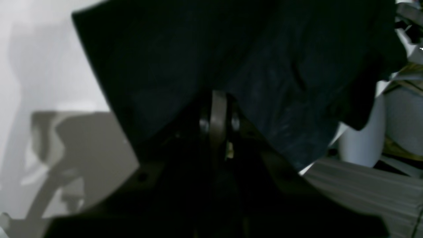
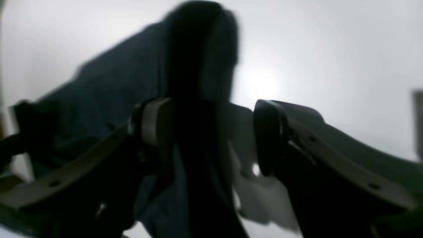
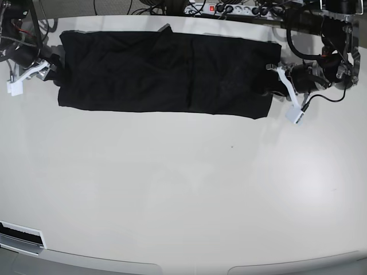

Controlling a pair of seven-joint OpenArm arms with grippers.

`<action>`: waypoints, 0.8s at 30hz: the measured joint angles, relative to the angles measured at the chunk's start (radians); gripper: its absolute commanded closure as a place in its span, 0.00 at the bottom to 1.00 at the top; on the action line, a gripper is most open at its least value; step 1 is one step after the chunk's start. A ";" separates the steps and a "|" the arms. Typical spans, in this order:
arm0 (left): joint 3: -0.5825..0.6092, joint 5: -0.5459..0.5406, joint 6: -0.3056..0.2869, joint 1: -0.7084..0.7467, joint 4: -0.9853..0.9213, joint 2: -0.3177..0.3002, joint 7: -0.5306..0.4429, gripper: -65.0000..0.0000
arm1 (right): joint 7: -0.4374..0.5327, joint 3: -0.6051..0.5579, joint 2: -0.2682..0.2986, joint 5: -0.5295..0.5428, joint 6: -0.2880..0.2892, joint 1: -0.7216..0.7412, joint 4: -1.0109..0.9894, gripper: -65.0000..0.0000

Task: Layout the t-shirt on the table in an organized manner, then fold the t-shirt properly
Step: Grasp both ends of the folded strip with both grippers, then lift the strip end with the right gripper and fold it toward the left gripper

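The t-shirt (image 3: 166,71) — plain black, soft, lightly creased — lies stretched into a long flat band across the desk's (image 3: 183,189) 12 o'clock edge, running from 9 o'clock to 3 o'clock. Its near edge is almost straight. The desk is glossy white, very large — bare from the middle down to 6 o'clock.

Nothing I can see here carries writing I can read. The black t-shirt (image 3: 166,71) shows no legible print or logo from any of my views, and the white bench (image 3: 183,195) is bare of labels. The power strip (image 3: 223,8) at the far edge shows only a red switch, with no letters clear enough to read.
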 measured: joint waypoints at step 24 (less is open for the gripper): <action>0.000 -0.016 0.000 0.000 0.000 0.000 0.001 1.00 | -0.210 -0.192 0.009 0.262 0.018 -0.004 -0.011 0.40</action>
